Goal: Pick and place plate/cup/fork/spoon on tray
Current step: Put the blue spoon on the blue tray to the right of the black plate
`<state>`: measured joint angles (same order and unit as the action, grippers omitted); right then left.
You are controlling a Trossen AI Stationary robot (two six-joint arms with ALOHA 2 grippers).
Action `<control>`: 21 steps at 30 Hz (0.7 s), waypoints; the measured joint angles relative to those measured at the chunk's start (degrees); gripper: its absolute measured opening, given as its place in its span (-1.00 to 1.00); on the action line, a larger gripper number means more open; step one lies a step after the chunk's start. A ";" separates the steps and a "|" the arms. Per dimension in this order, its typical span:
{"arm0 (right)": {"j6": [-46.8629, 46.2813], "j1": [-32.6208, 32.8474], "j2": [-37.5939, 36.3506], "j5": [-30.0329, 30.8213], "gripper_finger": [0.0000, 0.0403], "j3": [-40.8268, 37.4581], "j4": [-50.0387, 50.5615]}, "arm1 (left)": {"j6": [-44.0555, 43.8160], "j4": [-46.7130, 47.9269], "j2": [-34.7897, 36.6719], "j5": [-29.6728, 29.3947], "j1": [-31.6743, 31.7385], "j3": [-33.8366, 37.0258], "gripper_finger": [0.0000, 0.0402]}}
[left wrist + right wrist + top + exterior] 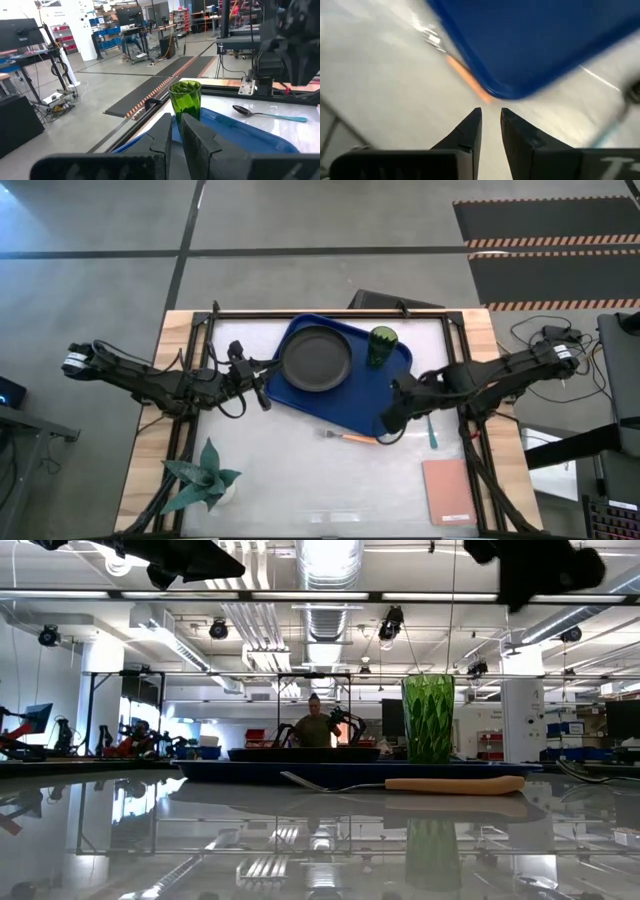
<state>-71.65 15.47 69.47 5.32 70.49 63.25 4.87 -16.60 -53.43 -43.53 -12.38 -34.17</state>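
Note:
The blue tray (pixel 395 385) lies at the table's middle. On it rest the dark plate (pixel 316 358) and the green cup (pixel 381 345), which stands upright at the tray's far right corner. The fork (pixel 350 437), orange-handled, lies flat on the table just off the tray's near edge. The teal-handled spoon (pixel 432 430) lies flat to the tray's right. My right gripper (pixel 491 112) hangs over the tray's near right corner (pixel 510 90), tipped down, its fingers a little apart and empty. My left gripper (pixel 177 122) waits level at the tray's left edge, shut and empty.
A pink pad (pixel 447 492) lies at the near right, and a pale teal spiky plant (pixel 205 477) stands at the near left. Black frame rails run along the table's far, left and right sides. A person (pixel 315 727) stands in the room beyond.

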 joint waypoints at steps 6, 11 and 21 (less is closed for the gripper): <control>-6.36 0.17 -1.24 -4.02 -0.71 -10.39 3.51 | 0.52 0.01 -0.01 0.00 0.00 0.06 -0.88; -11.52 0.12 -2.83 -6.53 -0.71 -19.58 3.36 | 0.56 0.00 -0.01 -0.02 -0.01 0.08 -0.88; -14.40 -1.87 -4.59 -6.61 -0.71 -28.00 -0.57 | 0.56 -0.09 -0.02 0.00 -0.02 0.10 -0.88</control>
<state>-86.06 13.60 64.88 -1.28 42.49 62.67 5.43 -16.69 -53.45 -43.53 -12.40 -34.06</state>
